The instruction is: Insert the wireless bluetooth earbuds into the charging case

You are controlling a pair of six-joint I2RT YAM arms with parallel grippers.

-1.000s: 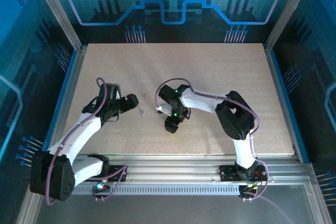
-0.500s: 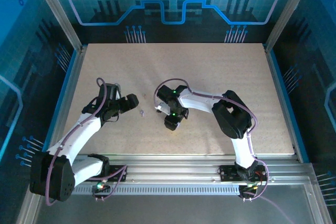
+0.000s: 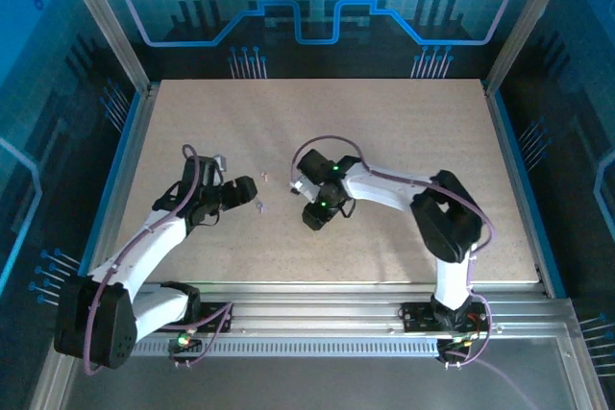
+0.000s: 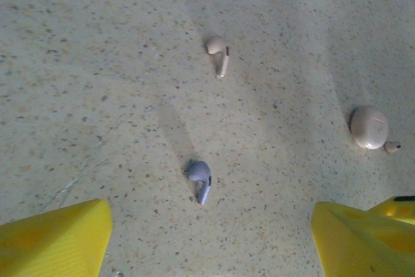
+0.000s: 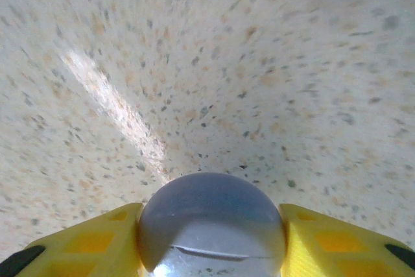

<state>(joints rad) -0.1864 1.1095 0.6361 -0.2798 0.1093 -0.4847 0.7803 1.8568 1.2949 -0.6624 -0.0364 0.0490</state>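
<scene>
We counted three on the open table (image 3: 404, 122), edges well apart: a pinkish earbud (image 4: 218, 53), a lavender earbud (image 4: 199, 180) and another pinkish one, near one pink disc (image 4: 369, 127). Our left hand (image 4: 209, 225) stood released; our right hand (image 5: 209, 211) grasped one lavender disc (image 5: 211, 228).

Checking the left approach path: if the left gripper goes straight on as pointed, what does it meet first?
Likely the lavender earbud, lying ahead of the open left gripper, roughly centred. The pale earbud sits farther on. Depth is unclear.
</scene>
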